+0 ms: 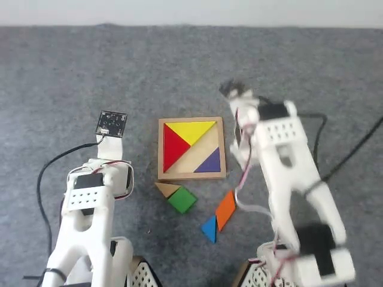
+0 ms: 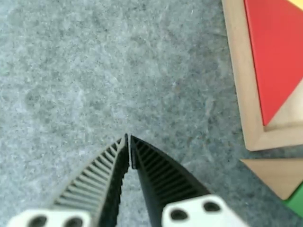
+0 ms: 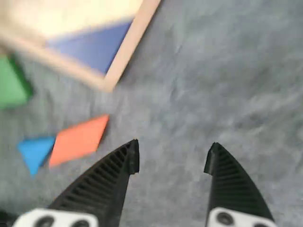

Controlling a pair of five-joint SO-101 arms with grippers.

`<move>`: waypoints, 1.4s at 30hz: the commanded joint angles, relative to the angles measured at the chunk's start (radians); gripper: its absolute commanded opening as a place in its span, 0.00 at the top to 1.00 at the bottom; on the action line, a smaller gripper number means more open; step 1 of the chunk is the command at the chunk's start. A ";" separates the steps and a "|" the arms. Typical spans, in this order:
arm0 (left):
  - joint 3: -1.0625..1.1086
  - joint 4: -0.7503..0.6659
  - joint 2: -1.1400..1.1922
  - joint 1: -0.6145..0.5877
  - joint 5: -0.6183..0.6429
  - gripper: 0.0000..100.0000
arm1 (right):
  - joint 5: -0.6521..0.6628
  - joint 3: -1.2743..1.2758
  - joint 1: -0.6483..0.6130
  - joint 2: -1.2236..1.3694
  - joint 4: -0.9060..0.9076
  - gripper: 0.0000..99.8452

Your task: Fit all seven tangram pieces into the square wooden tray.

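While my left claw (image 2: pixel 128 138) sits closed beside the tray (image 2: pixel 242 71) (over grey counter (image 2: pixel 71 71)), I log right claw (image 3: pixel 175 145) apart.

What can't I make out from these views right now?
Left wrist view: the tray and the tan triangle are cut off by the picture's edge.
Right wrist view: the green square is cut by the edge.
High view: whether tan triangle and green square touch is too small to tell.

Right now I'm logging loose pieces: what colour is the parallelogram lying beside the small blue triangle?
The parallelogram is orange, clearest in the high view.
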 commanded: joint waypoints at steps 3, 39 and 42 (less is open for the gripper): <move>-0.007 -0.025 -0.032 0.000 -0.011 0.99 | 0.014 0.370 -0.159 -0.386 -0.150 0.77; -0.004 -0.023 -0.032 0.003 -0.011 0.99 | -0.526 0.559 -0.390 -0.278 -0.437 0.66; -0.004 -0.023 -0.032 0.000 -0.012 0.99 | -0.528 0.589 -0.389 -0.278 -0.463 0.73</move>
